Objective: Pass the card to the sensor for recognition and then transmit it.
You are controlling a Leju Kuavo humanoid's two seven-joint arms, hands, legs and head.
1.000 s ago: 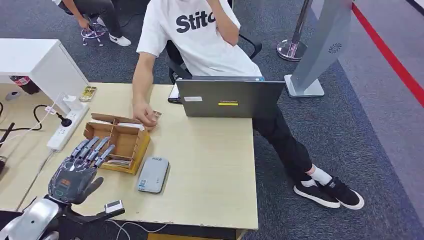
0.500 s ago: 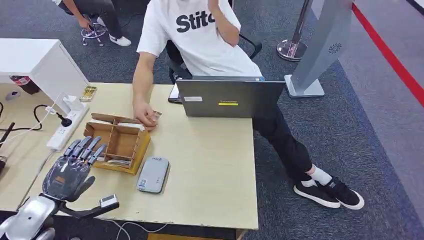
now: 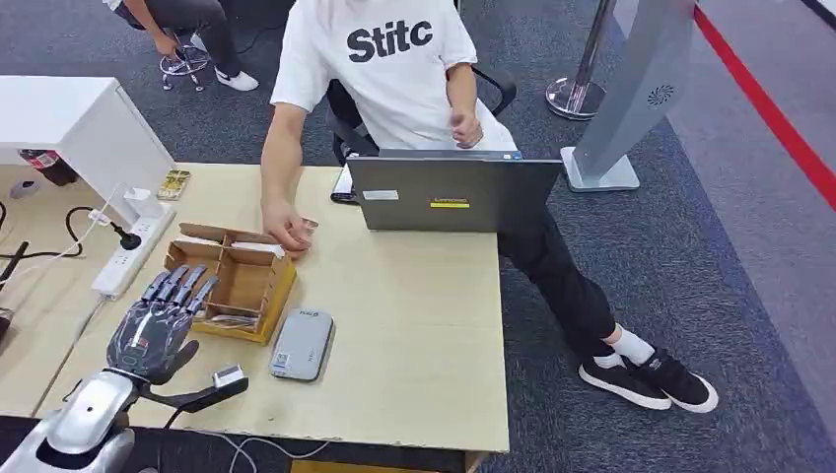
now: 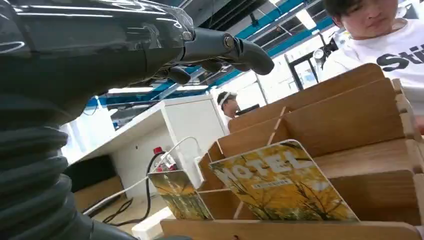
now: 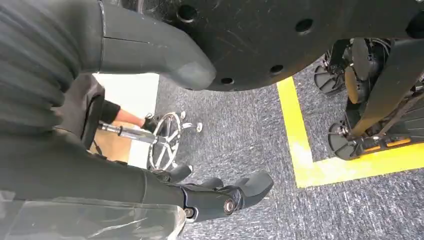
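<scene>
My left hand [image 3: 158, 320] hovers over the table's near left, fingers stretched out and apart toward the near side of the wooden card box [image 3: 240, 279], holding nothing. Its fingers [image 4: 235, 47] show above the box in the left wrist view. Two yellow hotel cards [image 4: 282, 185] stand in the box's near compartment [image 3: 232, 320]. A grey card sensor [image 3: 303, 344] lies flat just right of the box. My right hand [image 5: 225, 195] hangs over the carpet floor, empty with fingers loosely extended.
A person in a white shirt sits across the table; one hand [image 3: 285, 228] rests by the box's far corner on a card [image 3: 310, 226]. A grey laptop [image 3: 453, 192] stands at the far right. A power strip [image 3: 128, 256] and cables lie left.
My left hand shifted left, then came back right and slightly forward to the box's near edge. The person's raised hand dropped from the face to just above the laptop.
</scene>
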